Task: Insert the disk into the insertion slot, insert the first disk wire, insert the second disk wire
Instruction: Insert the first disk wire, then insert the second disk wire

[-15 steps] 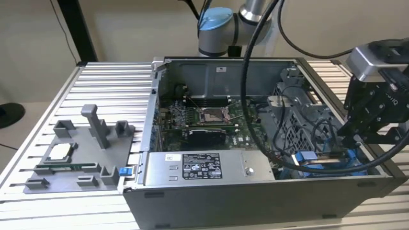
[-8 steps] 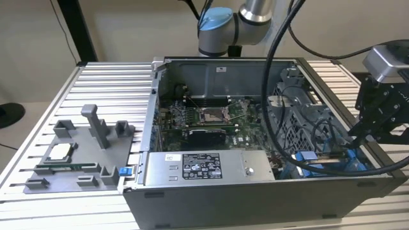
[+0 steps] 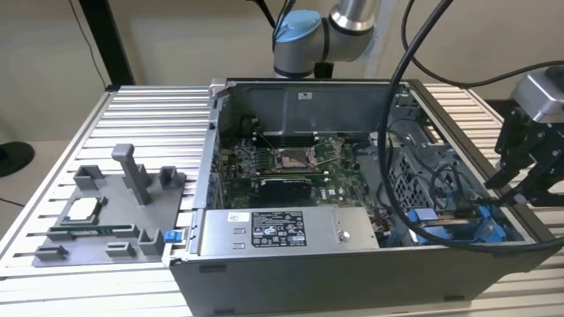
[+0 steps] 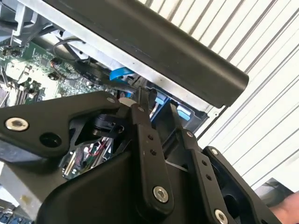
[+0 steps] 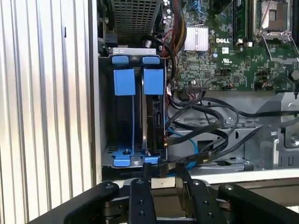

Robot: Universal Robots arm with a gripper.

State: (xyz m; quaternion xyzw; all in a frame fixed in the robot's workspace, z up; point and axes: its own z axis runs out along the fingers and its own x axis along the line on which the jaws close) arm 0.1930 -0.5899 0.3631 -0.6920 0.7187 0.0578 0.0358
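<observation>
Hanging over the drive-cage corner of the open computer case: gripper, its tip just beside a black cable at the cage's near end; it is released. Disk: edge-on, seated in the insertion slot nearer the motherboard; the neighbouring bay shows blue rails. The exterior view adds a labelled power-supply box, a grey fixture and the slatted table.

End effector cut off at exterior view's right.
</observation>
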